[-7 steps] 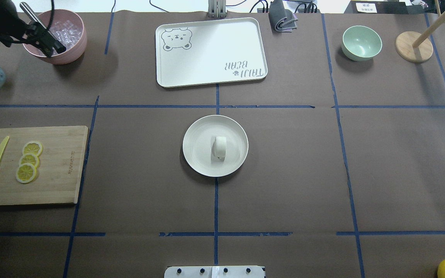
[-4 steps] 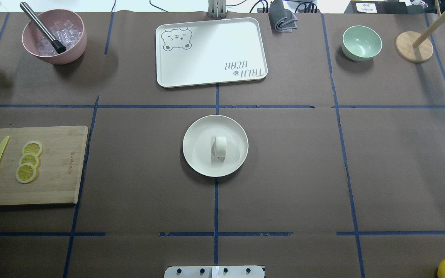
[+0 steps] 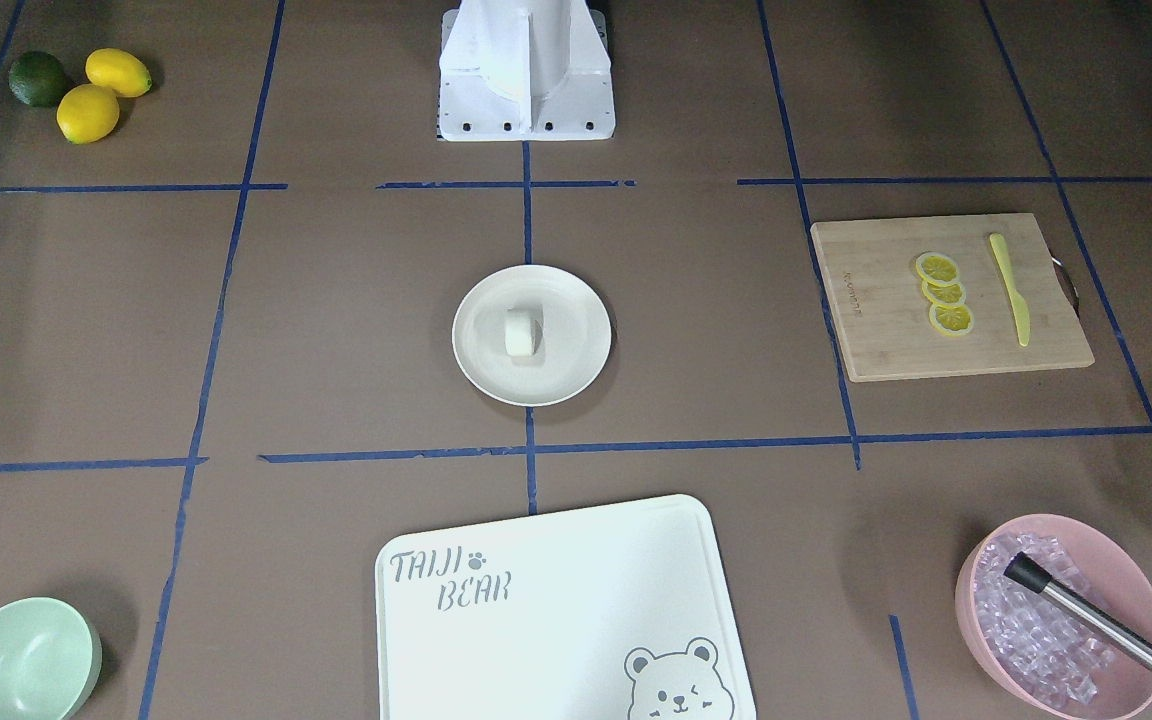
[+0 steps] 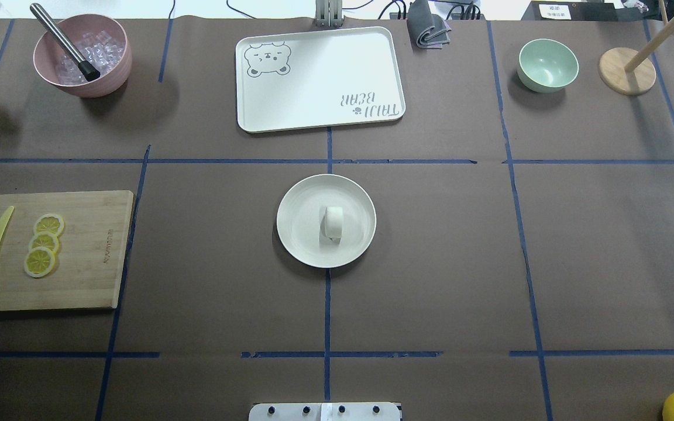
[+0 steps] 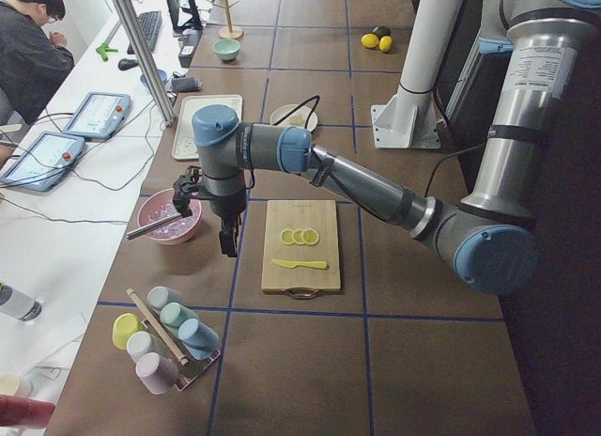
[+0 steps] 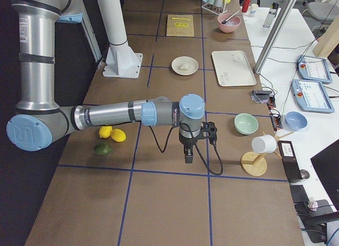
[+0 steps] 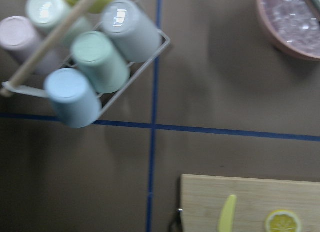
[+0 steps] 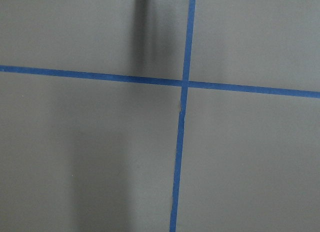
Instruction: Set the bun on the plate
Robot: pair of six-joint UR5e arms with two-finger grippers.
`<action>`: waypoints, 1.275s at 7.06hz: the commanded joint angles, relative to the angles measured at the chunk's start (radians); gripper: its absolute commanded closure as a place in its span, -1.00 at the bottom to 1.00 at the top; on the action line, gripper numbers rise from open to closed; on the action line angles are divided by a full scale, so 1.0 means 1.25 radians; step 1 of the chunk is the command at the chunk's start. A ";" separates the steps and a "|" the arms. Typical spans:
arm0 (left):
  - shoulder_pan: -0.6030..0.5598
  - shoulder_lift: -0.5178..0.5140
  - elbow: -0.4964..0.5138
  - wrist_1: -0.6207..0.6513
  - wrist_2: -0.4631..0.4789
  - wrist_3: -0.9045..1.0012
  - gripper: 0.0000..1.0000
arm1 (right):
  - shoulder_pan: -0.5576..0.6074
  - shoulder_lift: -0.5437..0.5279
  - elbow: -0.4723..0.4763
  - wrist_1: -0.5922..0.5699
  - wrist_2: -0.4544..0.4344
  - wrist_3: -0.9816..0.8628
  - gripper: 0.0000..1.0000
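The small white bun lies on its side in the middle of the round cream plate at the table's centre, also seen as the bun on the plate in the front-facing view. Nothing touches either. My left gripper hangs pointing down between the pink bowl and the cutting board, far from the plate; it shows only in the exterior left view, so I cannot tell whether it is open or closed. My right gripper hangs low over bare table near the mint bowl, seen only in the exterior right view; cannot tell whether it is open or closed.
A cutting board holds lemon slices and a yellow knife. A pink bowl of ice with a metal tool, the bear-print board, a mint bowl, a cup rack and a seated person surround the area.
The left arm, which hung over the pink bowl at the overhead view's top left one second ago, has withdrawn out of that view. Bun and plate have not moved.
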State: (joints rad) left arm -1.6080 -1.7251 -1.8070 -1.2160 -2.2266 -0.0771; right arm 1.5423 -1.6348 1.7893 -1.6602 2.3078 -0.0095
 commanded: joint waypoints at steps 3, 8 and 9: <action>-0.050 0.166 0.023 -0.180 -0.014 0.032 -1.00 | 0.001 0.003 -0.045 0.052 0.002 0.003 -1.00; -0.046 0.175 0.182 -0.357 -0.134 0.024 -1.00 | 0.001 -0.004 -0.048 0.052 0.001 0.003 -1.00; -0.044 0.173 0.179 -0.359 -0.133 -0.023 -1.00 | 0.000 -0.004 -0.050 0.052 0.001 0.004 -1.00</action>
State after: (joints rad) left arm -1.6650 -1.5070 -1.5853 -1.6599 -2.3892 -0.0604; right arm 1.5429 -1.6399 1.7296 -1.5953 2.3088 -0.0061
